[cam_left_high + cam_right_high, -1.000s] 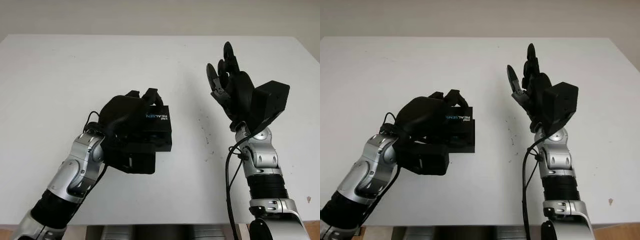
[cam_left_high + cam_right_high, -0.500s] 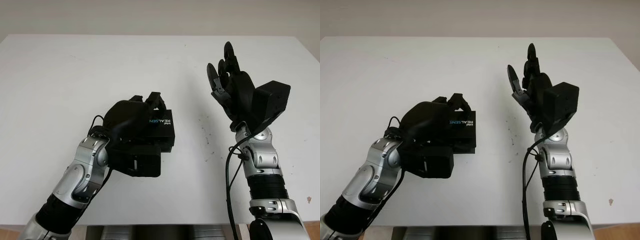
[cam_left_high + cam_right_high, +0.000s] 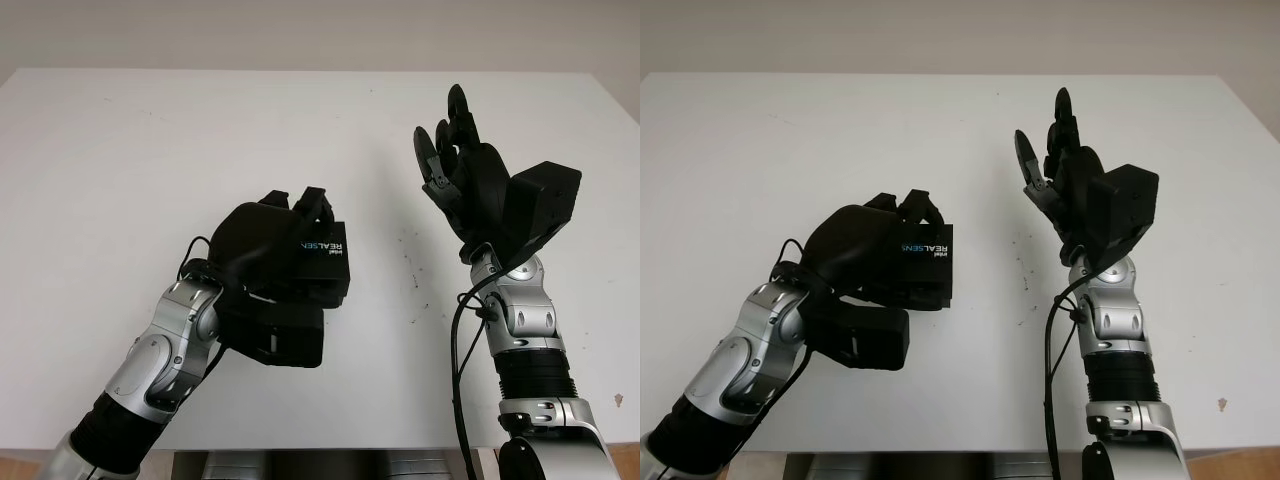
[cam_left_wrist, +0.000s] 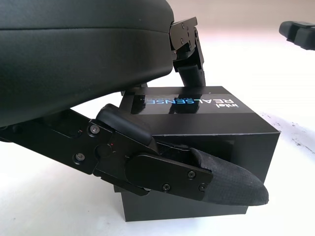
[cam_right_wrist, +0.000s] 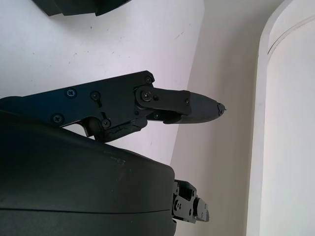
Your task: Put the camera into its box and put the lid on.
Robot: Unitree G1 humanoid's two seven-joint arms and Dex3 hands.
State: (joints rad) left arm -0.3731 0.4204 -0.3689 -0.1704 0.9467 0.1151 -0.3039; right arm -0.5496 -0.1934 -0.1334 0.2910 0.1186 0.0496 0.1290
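A black box (image 3: 327, 262) with its lid on, printed "Intel RealSense", sits on the white table (image 3: 120, 150) left of centre. My left hand (image 3: 285, 225) covers it from above. Two fingers (image 4: 189, 54) hook over the lid's far edge, and the thumb (image 4: 216, 179) lies across the near side wall of the box (image 4: 197, 105). The camera is hidden. My right hand (image 3: 455, 150) is held up in the air to the right of the box, open and holding nothing, with its fingers (image 5: 182, 108) pointing away from me.
The table's front edge (image 3: 400, 445) runs just below both forearms. A few small dark specks (image 3: 410, 272) mark the table between the box and the right arm.
My left arm has moved only slightly, and the hand still sits at the same place over the box lid. The box has barely shifted. The right hand has not moved.
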